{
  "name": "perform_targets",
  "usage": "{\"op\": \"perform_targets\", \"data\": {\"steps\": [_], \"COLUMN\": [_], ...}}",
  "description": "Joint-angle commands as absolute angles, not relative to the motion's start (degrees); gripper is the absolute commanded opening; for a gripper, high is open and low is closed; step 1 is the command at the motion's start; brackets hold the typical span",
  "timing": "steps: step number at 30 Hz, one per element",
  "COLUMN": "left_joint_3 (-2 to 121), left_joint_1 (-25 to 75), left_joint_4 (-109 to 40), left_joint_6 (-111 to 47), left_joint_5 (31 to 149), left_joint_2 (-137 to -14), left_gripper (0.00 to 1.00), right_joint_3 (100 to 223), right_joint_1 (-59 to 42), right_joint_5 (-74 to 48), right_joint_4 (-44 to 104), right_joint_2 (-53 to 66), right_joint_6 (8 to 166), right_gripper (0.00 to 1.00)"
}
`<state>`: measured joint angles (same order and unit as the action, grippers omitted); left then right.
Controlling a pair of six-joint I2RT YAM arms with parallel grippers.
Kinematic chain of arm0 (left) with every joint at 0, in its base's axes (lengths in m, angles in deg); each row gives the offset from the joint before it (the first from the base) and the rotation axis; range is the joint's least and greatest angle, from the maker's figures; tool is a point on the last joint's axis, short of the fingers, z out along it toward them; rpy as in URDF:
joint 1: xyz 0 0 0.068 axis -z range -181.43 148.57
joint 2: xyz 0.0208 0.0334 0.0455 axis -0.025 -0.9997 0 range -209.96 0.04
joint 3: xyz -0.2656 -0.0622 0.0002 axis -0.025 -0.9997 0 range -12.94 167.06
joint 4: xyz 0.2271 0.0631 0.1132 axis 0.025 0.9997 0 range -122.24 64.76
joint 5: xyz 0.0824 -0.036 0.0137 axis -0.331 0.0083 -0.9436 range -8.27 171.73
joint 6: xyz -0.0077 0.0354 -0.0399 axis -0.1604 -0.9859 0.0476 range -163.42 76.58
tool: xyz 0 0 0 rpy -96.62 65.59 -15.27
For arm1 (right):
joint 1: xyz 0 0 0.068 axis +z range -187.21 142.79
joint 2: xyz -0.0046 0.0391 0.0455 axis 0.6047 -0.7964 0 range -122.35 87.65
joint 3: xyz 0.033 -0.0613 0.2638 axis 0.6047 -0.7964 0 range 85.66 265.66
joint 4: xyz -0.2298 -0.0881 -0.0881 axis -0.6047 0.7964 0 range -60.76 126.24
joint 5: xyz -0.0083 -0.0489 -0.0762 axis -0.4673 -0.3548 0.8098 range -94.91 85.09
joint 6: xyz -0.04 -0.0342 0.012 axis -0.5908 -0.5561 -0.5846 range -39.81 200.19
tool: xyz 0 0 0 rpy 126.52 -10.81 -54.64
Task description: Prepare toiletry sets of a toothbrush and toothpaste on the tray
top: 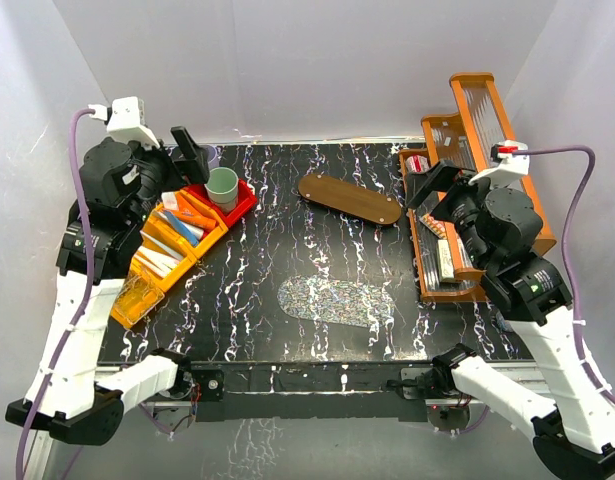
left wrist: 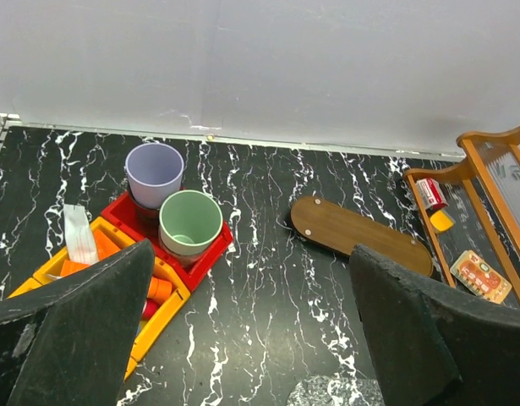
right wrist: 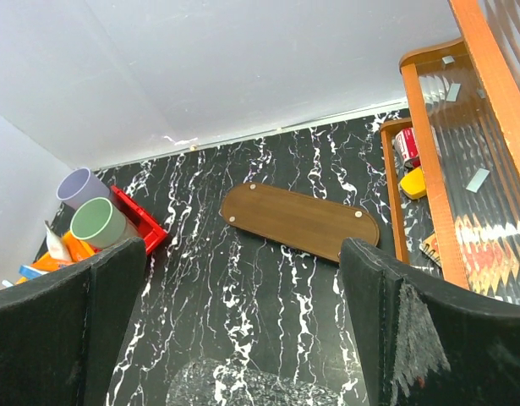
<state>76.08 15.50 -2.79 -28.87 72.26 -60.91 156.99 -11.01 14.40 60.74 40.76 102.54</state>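
Both the left arm [top: 117, 178] and right arm [top: 499, 220] sit folded, elbows raised, jaws apart and empty.

Left hand [left wrist: 249, 254], right hand [right wrist: 243, 247] wide open

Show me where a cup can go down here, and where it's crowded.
Bare: the wooden tray itself; the marble between it and the red bin; the centre strip between tray and speckled mat. Crowded: the left edge, packed with yellow bins, and the right edge, filled by the wooden rack.
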Motion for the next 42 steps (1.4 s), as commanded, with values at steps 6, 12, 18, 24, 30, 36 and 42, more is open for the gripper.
{"op": "perform_targets", "data": {"steps": [6,12,18,24,30,36,42], "left_joint_3": [69.54,63.78,61.64,62.03,69.91,79.75,85.06], "left_joint_1": [14.07,13.86,13.75,13.71,13.49,11.20,9.56], "left_joint_4": [0.68,3.18,7.07,7.67,6.71,3.48,1.46], "left_joint_6": [-26.67,-25.06,-24.62,-26.22,-31.44,-34.28,-35.14], "left_joint_5": [79.72,79.92,79.15,77.25,65.44,62.02,61.60], "left_joint_2": [-58.49,-57.52,-60.15,-64.64,-77.49,-91.94,-101.13], "left_gripper": [0.99,0.99,0.99,0.99,0.93,0.80,0.66], "right_joint_3": [159.26,157.99,155.81,154.94,154.71,153.76,152.02], "right_joint_1": [-12.23,-12.45,-12.53,-12.61,-12.63,-12.67,-12.61], "right_joint_5": [12.22,8.48,3.57,3.02,1.72,2.48,3.57], "right_joint_4": [58.34,58.36,58.48,60.18,60.81,60.86,60.99], "right_joint_2": [41.83,42.38,42.68,42.28,41.68,43.12,44.97], "right_joint_6": [103.95,103.81,104.00,103.97,103.82,103.62,103.39], "right_gripper": [0.98,0.98,0.98,0.98,0.98,0.98,0.98]}}
